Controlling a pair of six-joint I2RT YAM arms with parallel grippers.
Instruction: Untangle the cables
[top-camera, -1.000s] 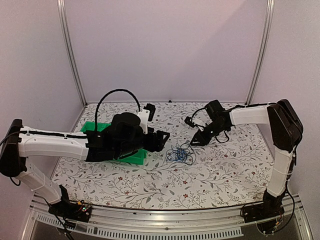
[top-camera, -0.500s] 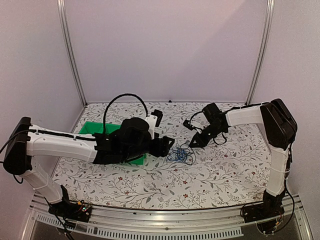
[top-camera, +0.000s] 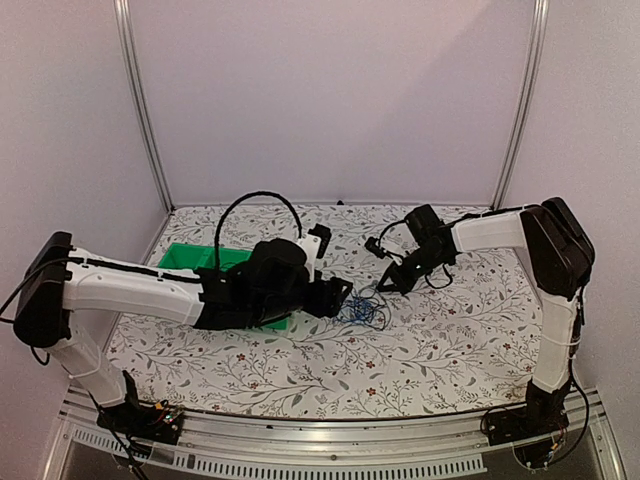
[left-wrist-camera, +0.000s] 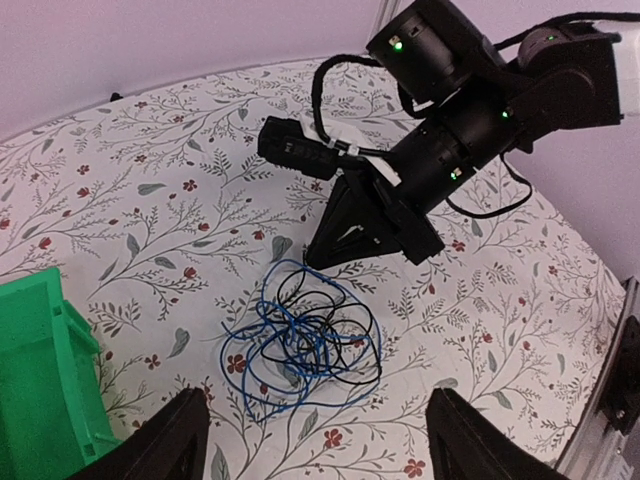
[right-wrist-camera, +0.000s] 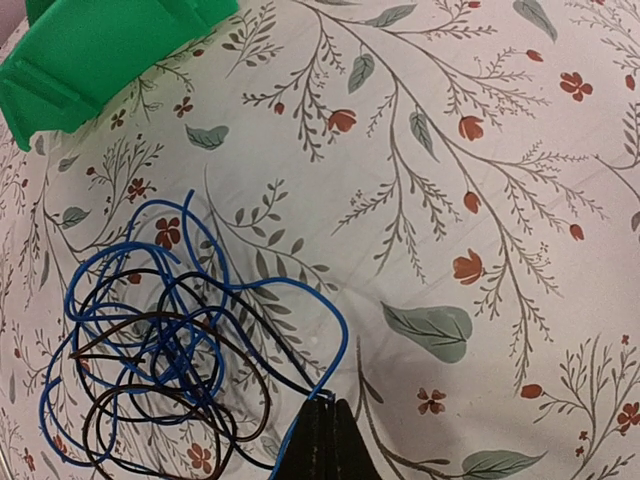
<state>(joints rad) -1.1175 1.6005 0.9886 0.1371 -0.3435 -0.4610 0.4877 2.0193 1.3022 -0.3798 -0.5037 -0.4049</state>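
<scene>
While the cables (left-wrist-camera: 300, 345) lie snarled on the table (left-wrist-camera: 150, 200), we record one pincer closed and one open.
We find the right gripper (right-wrist-camera: 325, 440) pinched shut at the snarl's edge, a blue strand caught at its tips. The left gripper (left-wrist-camera: 318, 420) hovers just beside the snarl, jaws spread wide, holding nothing. The blue and black loops sit between the two grippers, near the green bin (left-wrist-camera: 35, 380) but apart from it.
</scene>
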